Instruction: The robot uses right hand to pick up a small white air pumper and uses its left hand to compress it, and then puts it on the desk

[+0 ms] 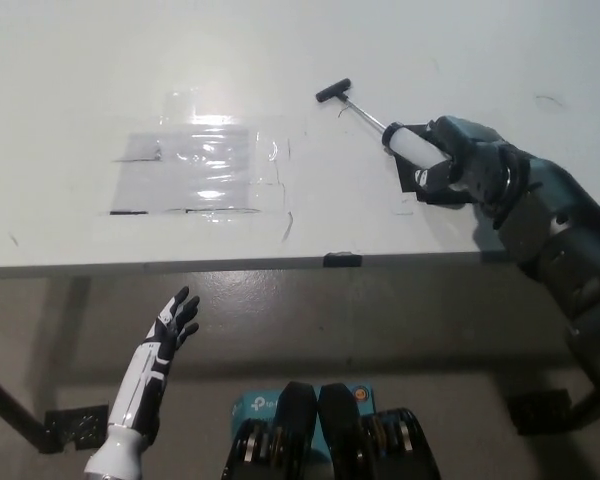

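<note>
Black right robot hand (458, 165) grasps the small white cylindrical air pumper (412, 146) by its barrel over the white surface (80, 80), black T-handle pointing up-left. White left robot hand (170, 325) hangs released, fingers spread, below the surface edge.

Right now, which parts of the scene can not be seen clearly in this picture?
- Head view: the rear of the white air pump is covered by the right hand, so its grip there is hidden.
- Head view: the left hand hangs below the desk edge; its arm is cut off by the bottom edge.
</note>
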{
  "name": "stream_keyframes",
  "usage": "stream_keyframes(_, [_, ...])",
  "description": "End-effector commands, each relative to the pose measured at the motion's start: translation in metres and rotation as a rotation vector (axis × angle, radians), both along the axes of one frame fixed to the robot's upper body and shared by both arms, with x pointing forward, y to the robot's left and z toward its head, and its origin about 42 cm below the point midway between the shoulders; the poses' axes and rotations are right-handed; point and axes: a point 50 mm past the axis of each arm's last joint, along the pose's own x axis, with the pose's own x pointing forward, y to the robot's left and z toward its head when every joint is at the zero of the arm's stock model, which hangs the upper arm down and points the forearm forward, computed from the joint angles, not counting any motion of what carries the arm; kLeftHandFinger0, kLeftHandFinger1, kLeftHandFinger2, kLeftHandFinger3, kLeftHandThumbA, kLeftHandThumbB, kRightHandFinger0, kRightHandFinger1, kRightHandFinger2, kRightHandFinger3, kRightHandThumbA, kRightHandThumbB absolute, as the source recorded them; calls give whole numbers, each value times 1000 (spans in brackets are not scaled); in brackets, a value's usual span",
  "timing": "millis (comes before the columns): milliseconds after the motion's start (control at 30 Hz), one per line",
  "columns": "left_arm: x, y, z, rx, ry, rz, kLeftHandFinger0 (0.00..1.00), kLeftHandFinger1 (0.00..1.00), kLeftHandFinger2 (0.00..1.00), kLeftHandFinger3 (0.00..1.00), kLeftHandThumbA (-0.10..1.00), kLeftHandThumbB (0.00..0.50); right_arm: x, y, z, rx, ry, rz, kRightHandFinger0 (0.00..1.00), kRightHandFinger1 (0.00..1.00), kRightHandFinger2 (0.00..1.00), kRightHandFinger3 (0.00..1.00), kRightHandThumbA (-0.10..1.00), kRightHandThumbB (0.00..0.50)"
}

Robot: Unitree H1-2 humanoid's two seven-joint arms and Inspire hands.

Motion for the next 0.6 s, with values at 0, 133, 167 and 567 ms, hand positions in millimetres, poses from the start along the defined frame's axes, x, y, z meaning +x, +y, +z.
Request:
stream_keyframes(0, [4, 5, 13, -22, -38, -8, 1000, 1000, 1000, 1000, 1000, 35, 8, -1, 28, 50, -155, 30, 71, 491, 788, 735, -100, 193])
stream_keyframes(133, [4, 5, 13, -12, -40, -10, 1000, 1000, 1000, 1000, 1000, 30, 9, 2, 37, 50, -213, 58, 59, 479, 770, 691, -100, 179])
stream_keyframes(167, [4, 5, 13, -12, -40, -9, 1000, 1000, 1000, 1000, 1000, 30, 10, 2, 38, 50, -216, 60, 62, 497, 797, 729, -100, 178])
stream_keyframes(567, [5, 5, 14, -15, -44, -11, 1000, 1000, 1000, 1000, 1000, 26, 13, -10, 66, 138, -328, 97, 85, 556, 838, 866, -100, 152])
